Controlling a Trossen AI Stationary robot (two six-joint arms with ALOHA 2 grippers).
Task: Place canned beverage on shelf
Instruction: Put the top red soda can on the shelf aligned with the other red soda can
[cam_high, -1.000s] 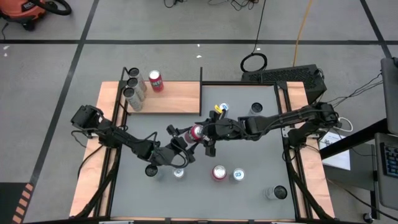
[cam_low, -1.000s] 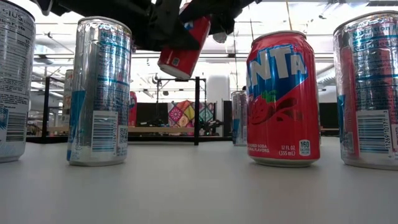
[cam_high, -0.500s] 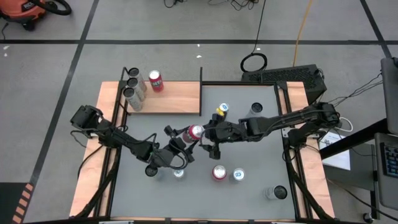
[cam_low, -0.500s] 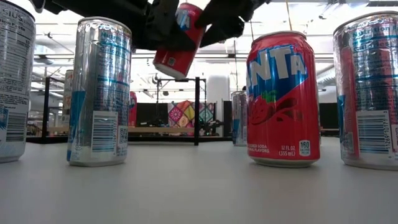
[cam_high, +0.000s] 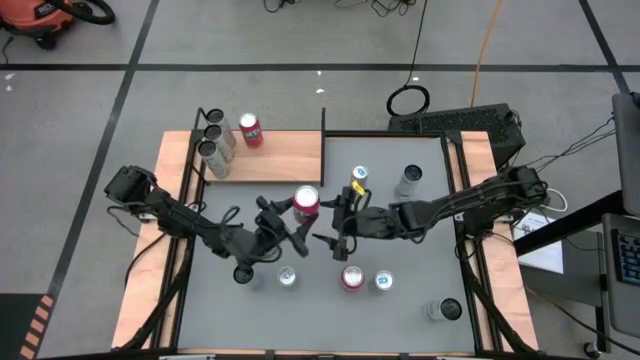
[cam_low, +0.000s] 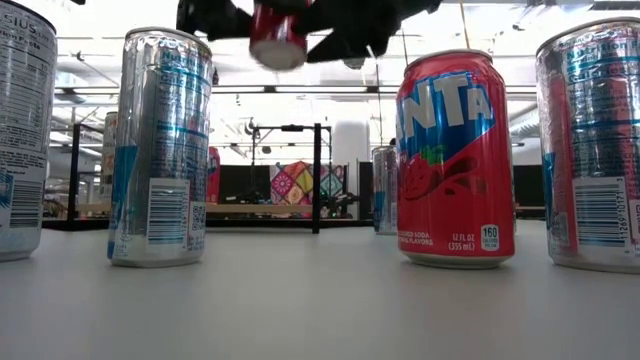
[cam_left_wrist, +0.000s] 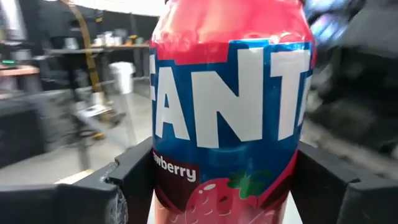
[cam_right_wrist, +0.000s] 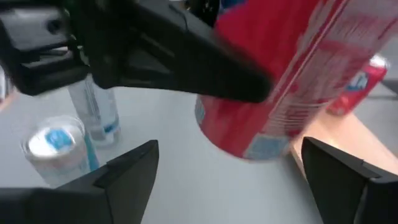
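Note:
A red and blue Fanta can (cam_high: 306, 203) hangs upright above the table's middle, with my left gripper (cam_high: 294, 214) shut on it. In the low view the can (cam_low: 278, 35) shows high above the tabletop. My right gripper (cam_high: 333, 225) stands open just to the can's right and touches nothing; in its wrist view its fingers (cam_right_wrist: 127, 171) flank the can (cam_right_wrist: 280, 93) from a short way off. The shelf (cam_high: 275, 157), a light wooden board with black posts, sits at the table's far left. It carries three silver cans (cam_high: 212, 148) and a red one (cam_high: 250, 130). My left gripper pinches the can's side wall (cam_left_wrist: 165, 180) between its two fingers (cam_left_wrist: 134, 183), one on each side. The fingers come in level from the table's left. The can stands upright in the hold, its top up, lifted clear of the table.
Several cans stand on the grey table: a red one (cam_high: 352, 277) and two silver ones (cam_high: 287, 277) (cam_high: 383, 281) near the front. Two more (cam_high: 358, 175) (cam_high: 408, 180) stand farther back and another (cam_high: 440, 310) at the near right. Much of the shelf board is bare.
The can was tilted between both grippers. My right gripper has opened and let go. My left gripper has risen and rolled, which turned the can upright and lifted it higher.

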